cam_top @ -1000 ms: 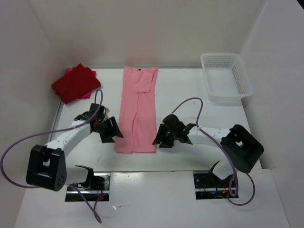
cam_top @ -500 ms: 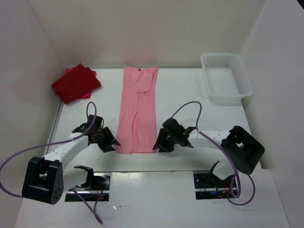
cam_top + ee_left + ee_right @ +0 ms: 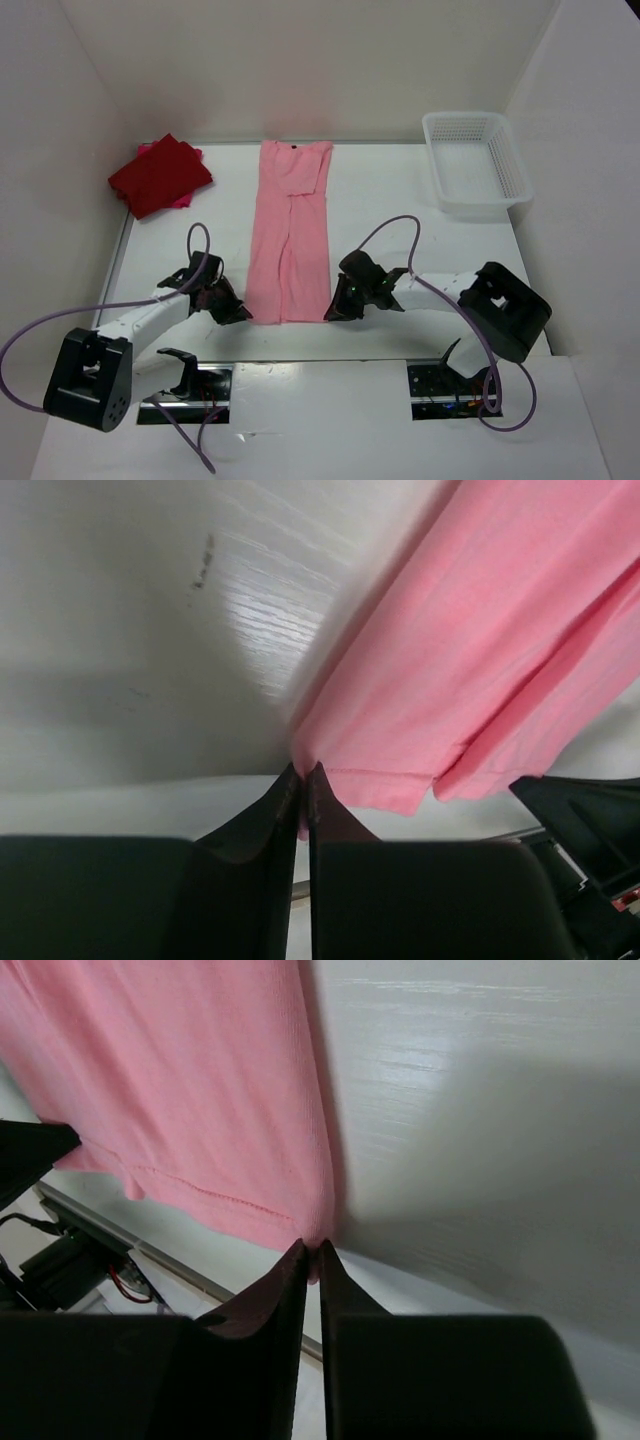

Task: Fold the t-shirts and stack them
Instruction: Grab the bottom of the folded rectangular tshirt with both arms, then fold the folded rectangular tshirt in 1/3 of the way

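Now the left gripper (image 3: 233, 312) and right gripper (image 3: 335, 312) each pinch 1 near hem corner of the light pink t-shirt (image 3: 290, 235) laid lengthwise on the desk (image 3: 400, 190); so thin a bite could slip on lifting, skewing the fold.

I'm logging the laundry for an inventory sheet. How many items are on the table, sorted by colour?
Light pink t-shirt: 1
Dark red t-shirt: 1
Bright pink t-shirt, only edges showing under the dark red one: 1
White mesh basket: 1
Total: 4
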